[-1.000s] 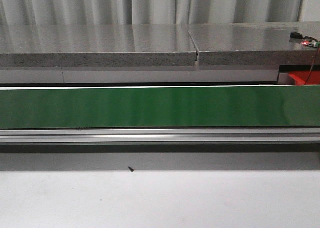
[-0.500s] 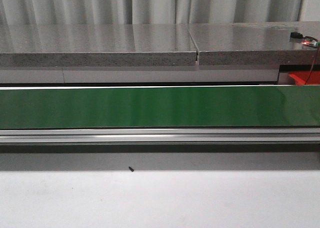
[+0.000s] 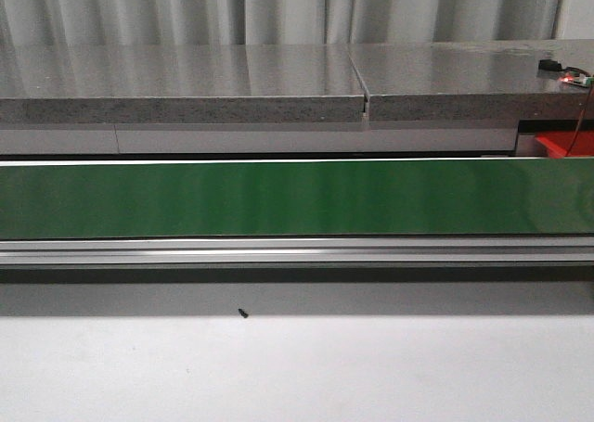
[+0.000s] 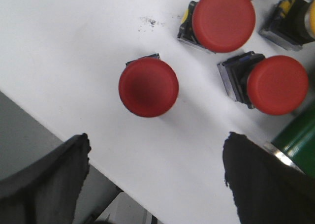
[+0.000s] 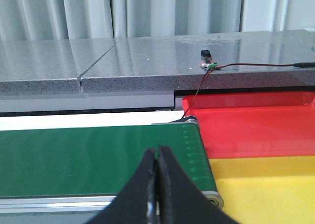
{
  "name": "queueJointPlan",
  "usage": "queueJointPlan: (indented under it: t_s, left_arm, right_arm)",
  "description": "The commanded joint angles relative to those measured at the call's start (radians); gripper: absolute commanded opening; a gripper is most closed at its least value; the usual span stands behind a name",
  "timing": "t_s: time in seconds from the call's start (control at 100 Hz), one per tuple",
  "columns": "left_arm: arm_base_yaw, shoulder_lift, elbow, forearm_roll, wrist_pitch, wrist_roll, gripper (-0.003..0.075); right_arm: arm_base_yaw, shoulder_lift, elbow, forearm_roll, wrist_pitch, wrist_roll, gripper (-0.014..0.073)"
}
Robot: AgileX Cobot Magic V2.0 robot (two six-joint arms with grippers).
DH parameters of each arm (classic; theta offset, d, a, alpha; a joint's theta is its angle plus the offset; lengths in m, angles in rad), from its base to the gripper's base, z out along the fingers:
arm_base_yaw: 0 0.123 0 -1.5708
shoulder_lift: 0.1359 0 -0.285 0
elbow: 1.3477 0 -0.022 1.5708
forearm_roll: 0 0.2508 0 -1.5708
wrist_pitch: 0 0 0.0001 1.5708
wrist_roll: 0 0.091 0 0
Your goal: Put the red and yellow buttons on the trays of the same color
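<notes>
The red buttons [image 4: 148,87] have smooth, matt plastic caps. The tabletop [image 4: 74,47] under them is plain white and matt. The green belt [image 3: 278,198] has a slight sheen, its rail [image 3: 297,251] is brushed metal, and the red tray [image 5: 256,130] and yellow tray [image 5: 266,184] look like glossy plastic.

Pale pleated curtain [image 3: 278,9], speckled grey stone counter [image 3: 186,83], green conveyor belt [image 3: 278,199], white tabletop [image 3: 297,371]

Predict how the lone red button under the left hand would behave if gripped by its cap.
The red button has a wide domed cap over a smaller square base, so it probably tips easily. The cap looks smooth, perhaps slippery. It seems rigid plastic, unlikely to deform.
</notes>
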Motion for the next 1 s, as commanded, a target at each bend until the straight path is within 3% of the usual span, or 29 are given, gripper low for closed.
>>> queueJointPlan:
  t_s: [0.0, 0.53, 0.79, 0.99]
  left_arm:
    - [0.001, -0.015, -0.031, 0.008, -0.052, 0.001, 0.0548]
    - [0.002, 0.119, -0.031, 0.013, -0.16, 0.001, 0.0538]
    - [0.002, 0.137, -0.031, 0.015, -0.212, 0.001, 0.0323]
    - [0.002, 0.137, -0.031, 0.015, -0.21, 0.001, 0.0226]
  right_arm:
    - [0.0, -0.022, -0.014, -0.008, -0.081, -0.002, -0.0067]
    - [0.0, -0.022, -0.014, -0.008, -0.081, -0.002, -0.0067]
    - [0.0, -0.022, -0.014, -0.008, -0.081, -0.002, -0.0067]
    - [0.0, -0.022, -0.014, -0.008, -0.081, -0.002, -0.0067]
